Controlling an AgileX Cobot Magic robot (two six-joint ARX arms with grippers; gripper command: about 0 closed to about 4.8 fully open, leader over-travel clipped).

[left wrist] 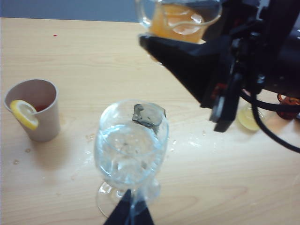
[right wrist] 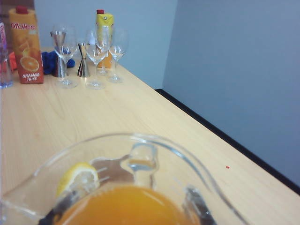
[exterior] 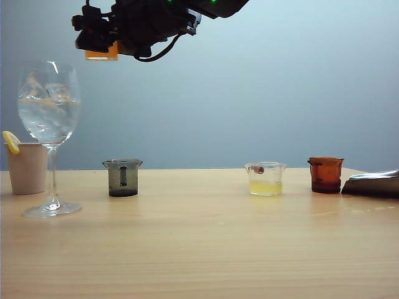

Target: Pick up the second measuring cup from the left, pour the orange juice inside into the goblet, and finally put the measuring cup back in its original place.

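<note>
My right gripper (exterior: 103, 45) reaches across to the upper left and is shut on the measuring cup (exterior: 101, 55), held high with the orange juice (right wrist: 124, 206) in it. The cup hangs above the goblet (exterior: 50, 106) and a little right of its rim. In the right wrist view the fingers (right wrist: 197, 206) flank the clear cup (right wrist: 140, 154). The left wrist view shows the cup (left wrist: 180, 18) beyond the goblet (left wrist: 129, 150), which stands on the table with ice and clear liquid in it. My left gripper (left wrist: 128, 202) points at the goblet's foot, its dark fingertips together and holding nothing.
A beige cup with a lemon slice (exterior: 26, 167) stands left of the goblet. Along the table stand a smoky grey cup (exterior: 123, 177), a clear cup of pale yellow liquid (exterior: 265, 179) and an amber cup (exterior: 325, 174). A metallic object (exterior: 374, 184) lies far right. Juice cartons (right wrist: 26, 47) and glasses (right wrist: 96, 51) stand at the table's far end.
</note>
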